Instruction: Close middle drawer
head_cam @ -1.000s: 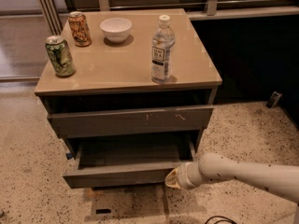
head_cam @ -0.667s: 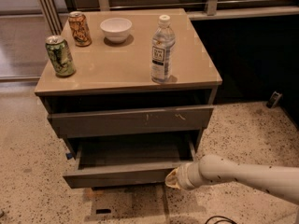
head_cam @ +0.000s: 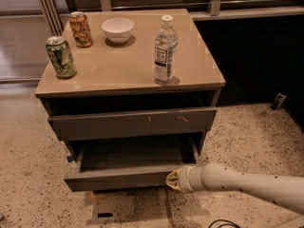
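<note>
The middle drawer (head_cam: 118, 178) is dark grey with a plain, unscratched front. It stands pulled out of the cabinet and its inside looks empty. My gripper (head_cam: 172, 180) is at the end of the white arm that comes in from the lower right. It sits right at the right end of this drawer's front, and touches it or nearly does. Above it is the wider grey drawer front (head_cam: 133, 122) with pale scratch marks, which sticks out only a little.
On the tan cabinet top (head_cam: 118, 70) stand a green can (head_cam: 61, 57), an orange can (head_cam: 80, 29), a white bowl (head_cam: 118, 30) and a water bottle (head_cam: 165, 51). The floor is speckled. A dark wall area lies to the right and a black cable (head_cam: 223, 223) lies near the bottom edge.
</note>
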Action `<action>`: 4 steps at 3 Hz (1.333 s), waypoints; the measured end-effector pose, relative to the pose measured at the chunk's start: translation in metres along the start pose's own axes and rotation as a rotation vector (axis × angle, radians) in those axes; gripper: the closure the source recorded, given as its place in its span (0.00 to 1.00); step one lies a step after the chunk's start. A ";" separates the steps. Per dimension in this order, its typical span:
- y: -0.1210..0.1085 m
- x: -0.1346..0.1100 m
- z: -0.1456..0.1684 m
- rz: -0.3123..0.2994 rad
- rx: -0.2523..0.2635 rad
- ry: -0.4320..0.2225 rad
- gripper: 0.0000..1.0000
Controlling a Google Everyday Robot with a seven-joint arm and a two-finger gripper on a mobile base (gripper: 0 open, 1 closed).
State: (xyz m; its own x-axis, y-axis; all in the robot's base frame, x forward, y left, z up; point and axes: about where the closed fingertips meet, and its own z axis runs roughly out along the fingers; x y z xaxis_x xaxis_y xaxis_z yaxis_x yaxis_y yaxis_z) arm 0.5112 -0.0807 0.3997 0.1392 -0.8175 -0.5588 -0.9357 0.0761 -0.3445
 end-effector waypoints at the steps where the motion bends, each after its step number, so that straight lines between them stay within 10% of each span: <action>1: -0.016 -0.002 0.006 -0.033 0.062 -0.005 1.00; 4: -0.074 0.005 0.043 -0.071 0.124 0.009 1.00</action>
State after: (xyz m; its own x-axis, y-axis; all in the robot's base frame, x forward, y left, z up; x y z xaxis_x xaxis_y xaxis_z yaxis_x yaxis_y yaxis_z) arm 0.5951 -0.0660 0.3895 0.2003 -0.8285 -0.5229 -0.8765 0.0870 -0.4736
